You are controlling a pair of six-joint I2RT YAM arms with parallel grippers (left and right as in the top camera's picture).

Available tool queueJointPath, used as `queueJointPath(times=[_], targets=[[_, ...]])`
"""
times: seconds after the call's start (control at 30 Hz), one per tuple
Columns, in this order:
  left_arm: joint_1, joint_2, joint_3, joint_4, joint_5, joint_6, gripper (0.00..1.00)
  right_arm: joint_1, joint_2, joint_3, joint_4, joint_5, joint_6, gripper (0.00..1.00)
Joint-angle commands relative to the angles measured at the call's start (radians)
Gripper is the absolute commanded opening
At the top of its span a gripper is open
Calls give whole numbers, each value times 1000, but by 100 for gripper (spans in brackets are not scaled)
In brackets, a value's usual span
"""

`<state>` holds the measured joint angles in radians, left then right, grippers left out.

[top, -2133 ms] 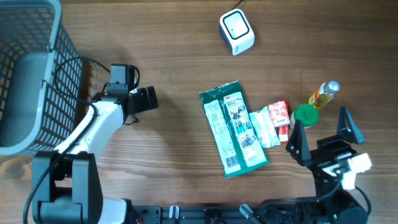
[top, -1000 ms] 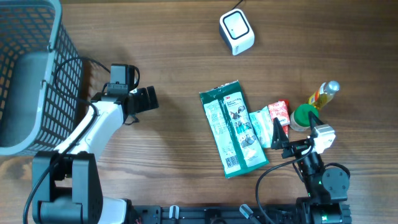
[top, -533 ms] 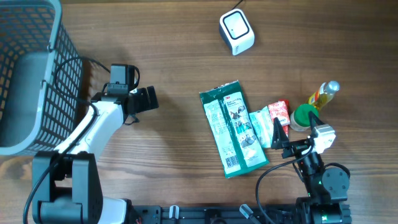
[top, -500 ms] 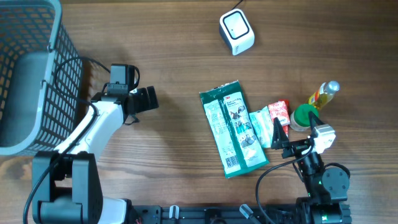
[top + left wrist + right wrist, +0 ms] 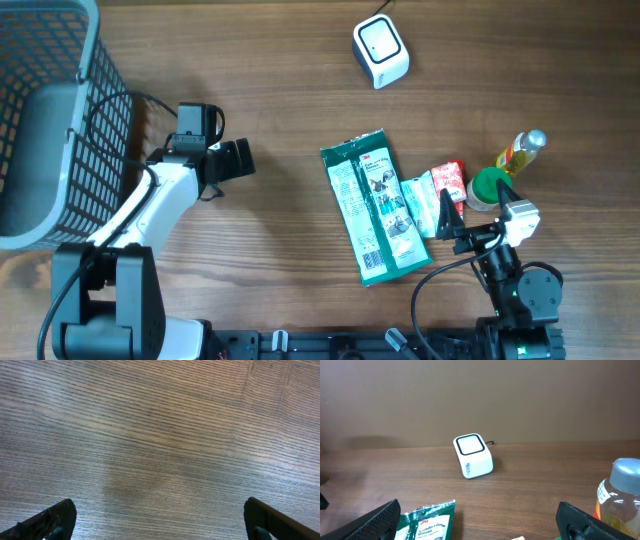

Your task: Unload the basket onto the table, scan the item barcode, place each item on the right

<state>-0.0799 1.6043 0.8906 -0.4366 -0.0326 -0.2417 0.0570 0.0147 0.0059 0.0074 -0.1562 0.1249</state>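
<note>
Over table (image 5: pixel 165 435), left end effector (image 5: pixel 160 527) fully spread, empty; right end effector (image 5: pixel 477 510) likewise, seemingly touching nothing.

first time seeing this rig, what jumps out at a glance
The long green glove package lies in the middle of the wooden table. A white barcode scanner sits alone beyond it near the far edge, and a grey wire basket fills the far left corner.

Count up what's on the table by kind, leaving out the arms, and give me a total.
Packets: 3 (big packet, small packet, red packet)
Red box: 1
Bottle: 1
Green cap: 1
Scanner: 1
Basket: 1
Total: 8
</note>
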Motion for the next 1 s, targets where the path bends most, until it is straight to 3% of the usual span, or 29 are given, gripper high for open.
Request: queueJointPath(times=[0.0, 0.57, 0.97], targets=[[3, -18, -2, 3, -3, -4, 100, -5, -10, -1, 3, 9, -20, 100], [3, -34, -2, 3, -3, -5, 100, -5, -10, -1, 3, 9, -19, 100], [4, -334, -2, 3, -3, -5, 100, -5, -10, -1, 3, 9, -20, 100]])
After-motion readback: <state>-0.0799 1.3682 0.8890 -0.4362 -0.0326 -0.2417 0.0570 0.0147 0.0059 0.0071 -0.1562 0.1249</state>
